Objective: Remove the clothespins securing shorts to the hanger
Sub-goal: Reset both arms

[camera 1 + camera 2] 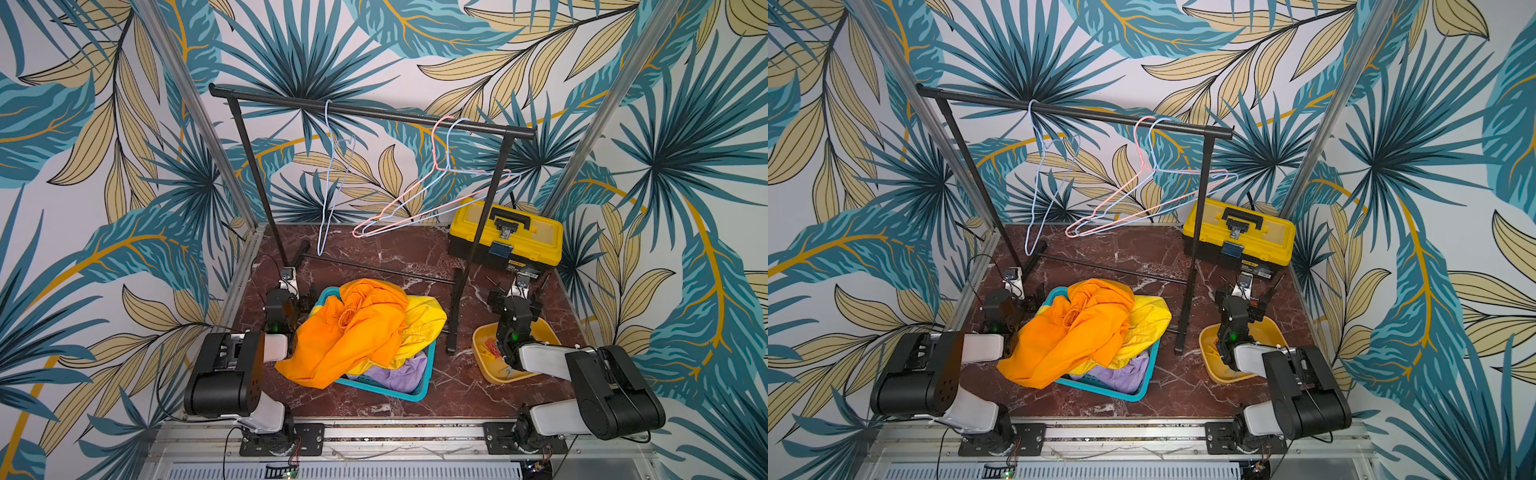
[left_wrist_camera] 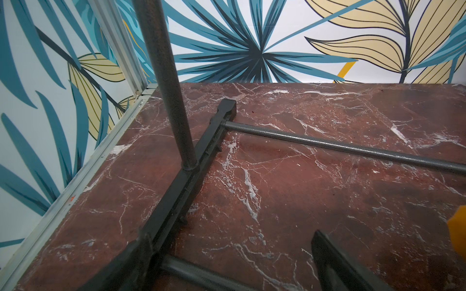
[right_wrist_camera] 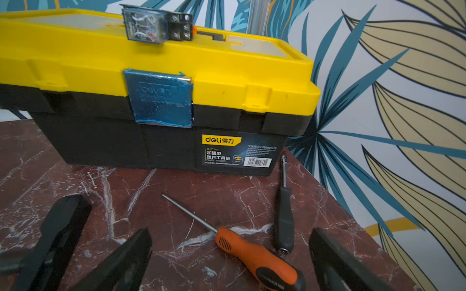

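Orange shorts [image 1: 349, 336], yellow shorts [image 1: 424, 320] and lilac shorts [image 1: 399, 372] lie heaped in a teal basket [image 1: 415, 395] at the table's middle. Three wire hangers [image 1: 445, 166] hang bare on the black rack rail [image 1: 374, 112]. Red and yellow clothespins [image 1: 490, 347] lie in a yellow tray [image 1: 548, 332], under my right arm. My left gripper [image 1: 289, 297] [image 2: 230, 241] is open and empty, low beside the rack's left foot [image 2: 176, 196]. My right gripper [image 1: 515, 295] [image 3: 230, 236] is open and empty, facing the toolbox.
A yellow and black toolbox [image 1: 507, 237] [image 3: 151, 58] stands at the back right with a small relay [image 3: 146, 25] on its lid. An orange-handled screwdriver [image 3: 252, 254] and a black-handled driver [image 3: 285, 219] lie before it. The rack's floor bar [image 2: 353, 148] crosses the table.
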